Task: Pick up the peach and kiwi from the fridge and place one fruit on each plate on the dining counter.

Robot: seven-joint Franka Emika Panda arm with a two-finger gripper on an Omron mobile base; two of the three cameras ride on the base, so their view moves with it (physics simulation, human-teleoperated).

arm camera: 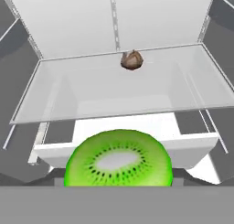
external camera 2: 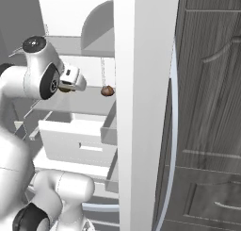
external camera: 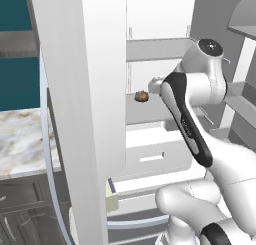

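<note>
Gripper (external camera 2: pixel 70 86) inside the tall silver-grey fridge (external camera: pixel 80 89), jaws clamped on the green-fleshed kiwi (arm camera: pixel 119 160). Small brown lumpy item (arm camera: pixel 131 60) rests far back on the grey shelf (arm camera: pixel 68 95).

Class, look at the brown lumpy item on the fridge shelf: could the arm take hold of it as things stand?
Probably not. Nothing blocks the way to the brown lumpy item on the shelf, but the gripper looks already shut on the kiwi, so its jaws are occupied.

White glossy arm (external camera: pixel 225 164) with rounded links, black joint bands, dark round cap at elbow, white pincer (external camera 2: pixel 70 84)
</note>
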